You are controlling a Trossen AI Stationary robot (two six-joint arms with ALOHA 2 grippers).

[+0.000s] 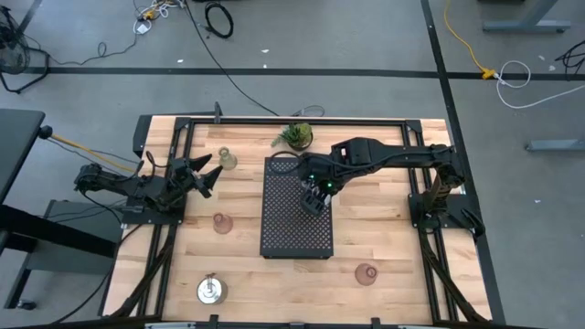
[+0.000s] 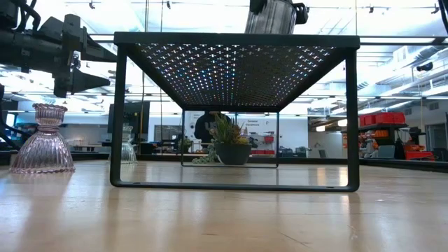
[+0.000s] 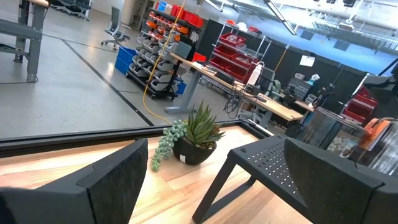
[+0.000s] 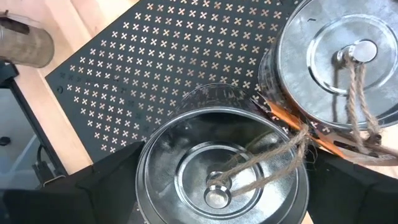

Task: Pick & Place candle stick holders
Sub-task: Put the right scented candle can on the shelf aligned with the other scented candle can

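My right gripper (image 1: 315, 199) is over the black perforated tray (image 1: 294, 233), shut on a shiny silver candle stick holder (image 4: 221, 174) with twine around it. A second silver holder (image 4: 339, 62) stands beside it on the tray. A third silver holder (image 1: 211, 290) stands on the table near the front left. A clear glass cup (image 1: 226, 160) and two pinkish ones (image 1: 221, 222) (image 1: 366, 273) stand on the wood. My left gripper (image 1: 208, 174) is open and empty at the table's left, above the wood. My right gripper holds the silver holder by its round rim (image 4: 146, 168), one finger (image 4: 106, 186) on each opposite side. The fingers come from above, pointing down. The holder is upright, lidded side up, and in the low view (image 2: 269, 17) its bottom meets the tray's top.
A small green potted plant (image 1: 297, 137) stands just beyond the tray's far end. The tray stands raised on legs (image 2: 119, 112). A black frame (image 1: 302, 120) runs round the table's edges. Bare wood lies to the tray's right and front.
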